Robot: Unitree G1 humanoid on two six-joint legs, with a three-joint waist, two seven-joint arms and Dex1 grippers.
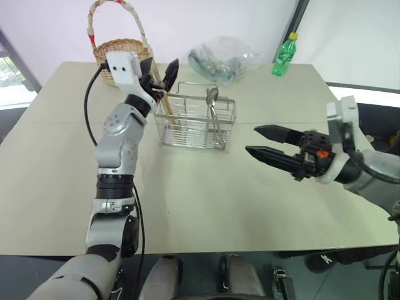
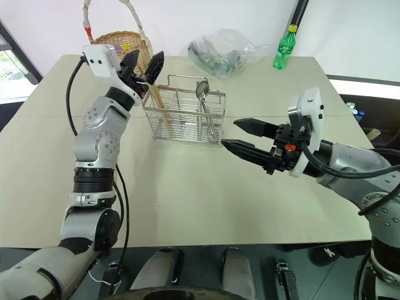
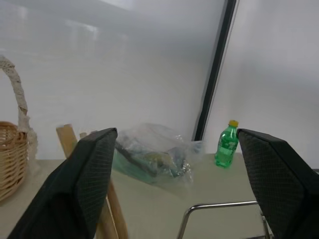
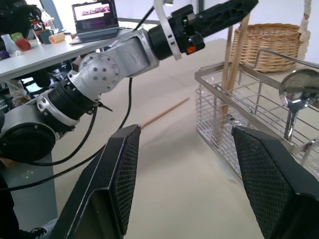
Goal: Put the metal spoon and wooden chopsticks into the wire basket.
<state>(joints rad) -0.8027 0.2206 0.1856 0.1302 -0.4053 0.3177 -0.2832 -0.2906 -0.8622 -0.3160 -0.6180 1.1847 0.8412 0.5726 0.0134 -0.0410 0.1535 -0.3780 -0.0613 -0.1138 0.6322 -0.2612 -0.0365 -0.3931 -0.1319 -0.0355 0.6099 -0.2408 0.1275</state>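
Shiny metal wire basket (image 1: pixel 195 122) and spoon (image 1: pixel 212 99), matt wooden chopsticks (image 4: pixel 234 59)

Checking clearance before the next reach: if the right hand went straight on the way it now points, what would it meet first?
Probably the wire basket: the right hand, fingers open, points at its near end, where the metal spoon stands. Depth is unclear; it might pass just in front.

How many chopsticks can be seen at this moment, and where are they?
3. Two chopsticks stand upright in the wire basket; a third chopstick lies on the table outside it. More could be hidden.
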